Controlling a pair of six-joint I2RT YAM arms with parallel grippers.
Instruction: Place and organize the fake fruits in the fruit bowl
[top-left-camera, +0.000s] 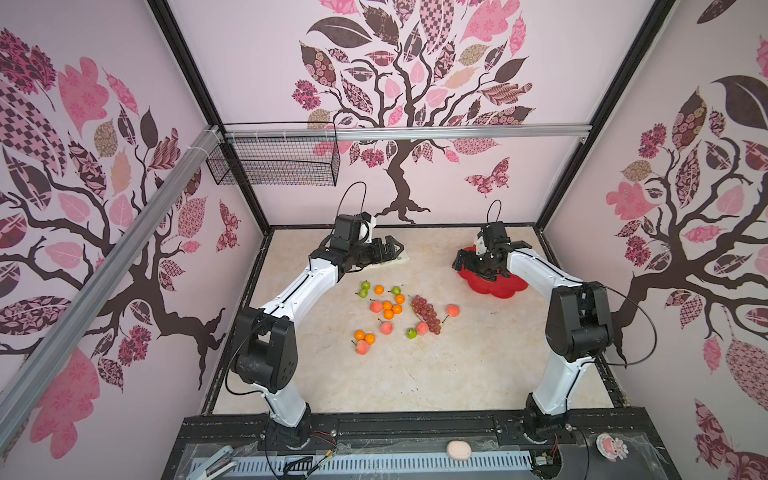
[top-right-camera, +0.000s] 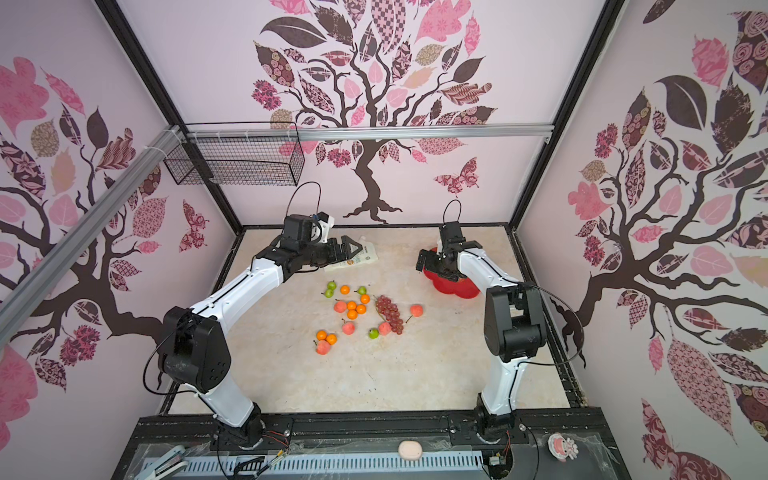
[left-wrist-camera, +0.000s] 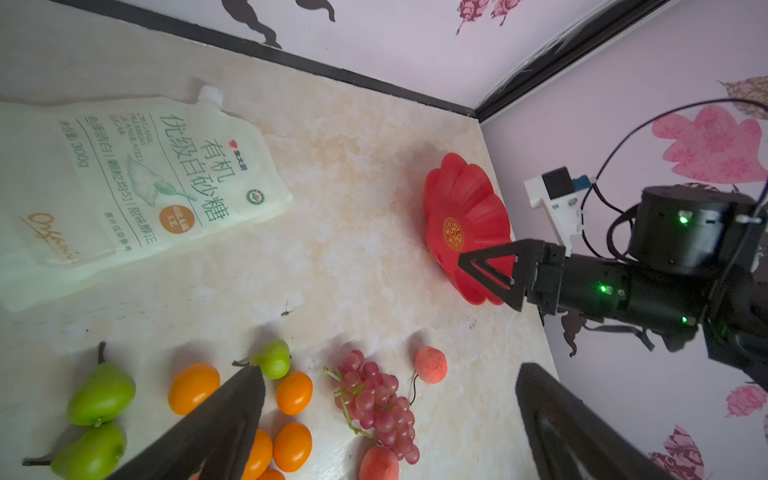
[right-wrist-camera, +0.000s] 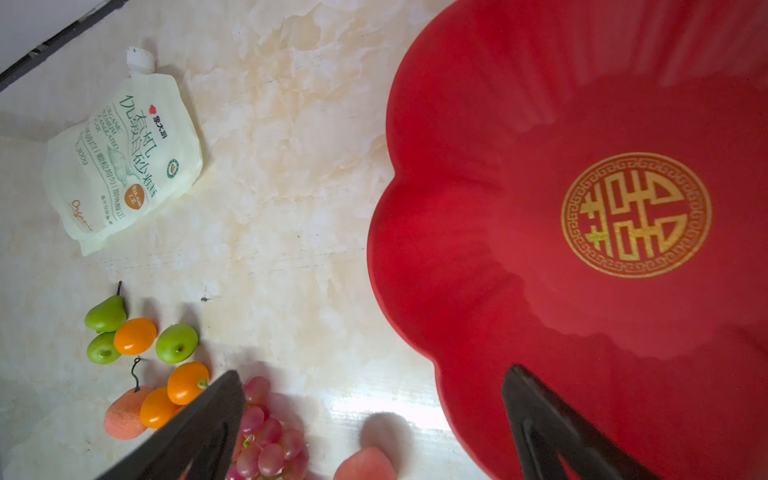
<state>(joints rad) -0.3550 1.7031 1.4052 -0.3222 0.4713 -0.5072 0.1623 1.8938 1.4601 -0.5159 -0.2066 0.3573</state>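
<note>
Fake fruits (top-left-camera: 388, 309): loose in a cluster at mid-table (top-left-camera: 415, 374), all outside fruit bowl (top-left-camera: 498, 289). Bowl: far right of table, near the outermost peach. Right gripper (right-wrist-camera: 374, 374): jaws spread wide, nothing held, over bowl's rim; seemingly clear of it, view poor. Left gripper (left-wrist-camera: 390, 368): jaws apart, empty, above white pouch (left-wrist-camera: 137, 178).

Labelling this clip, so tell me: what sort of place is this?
Likely a robot test booth, not a home: arms mounted on a rail, wallpapered walls in a metal frame, fake fruits on the table.
</note>
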